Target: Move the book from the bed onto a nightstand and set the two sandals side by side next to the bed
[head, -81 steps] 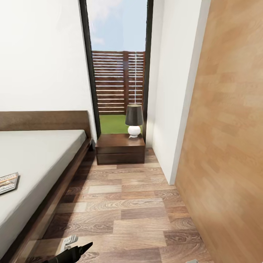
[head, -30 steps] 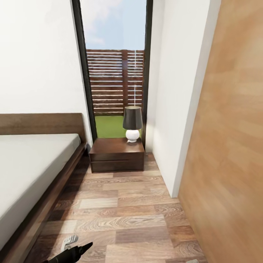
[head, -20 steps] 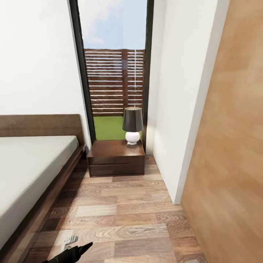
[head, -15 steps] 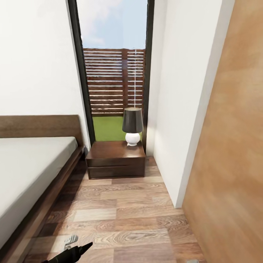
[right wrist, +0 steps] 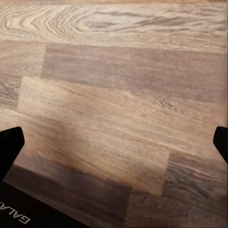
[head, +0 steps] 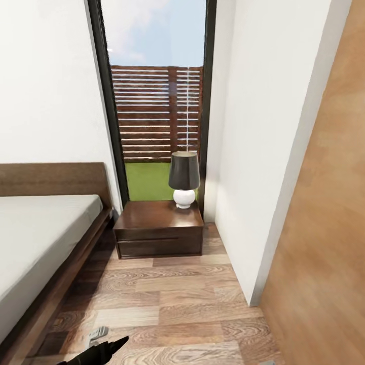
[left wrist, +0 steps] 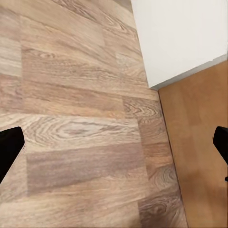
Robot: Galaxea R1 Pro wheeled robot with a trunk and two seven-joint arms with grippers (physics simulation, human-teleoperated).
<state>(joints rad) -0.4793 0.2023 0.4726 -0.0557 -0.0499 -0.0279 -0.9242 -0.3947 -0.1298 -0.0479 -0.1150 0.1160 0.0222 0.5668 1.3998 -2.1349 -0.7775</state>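
Observation:
The bed (head: 40, 238), with its light-grey mattress and dark brown frame, runs along the left of the head view, its headboard (head: 50, 178) against the white wall. The glossy dark-brown nightstand (head: 158, 228) stands beside the bed's head, bearing a lamp (head: 183, 178) with a dark shade and a white round base. The book and the two sandals are out of view. My left gripper (left wrist: 114, 147) hangs open over bare wooden floor, fingertips far apart. My right gripper (right wrist: 114, 142) is open too, above floor planks, with nothing between its fingers.
A narrow strip of wooden floor (head: 167, 299) leads between the bed and a white wall corner (head: 253, 203). A light wooden panel (head: 329, 228) closes the right side. Behind the nightstand, a tall window (head: 157, 101) shows a slatted fence and grass.
The camera has moved forward and turned somewhat right: the nightstand looks nearer and the book on the mattress has slipped out at the left edge. Both grippers stay open.

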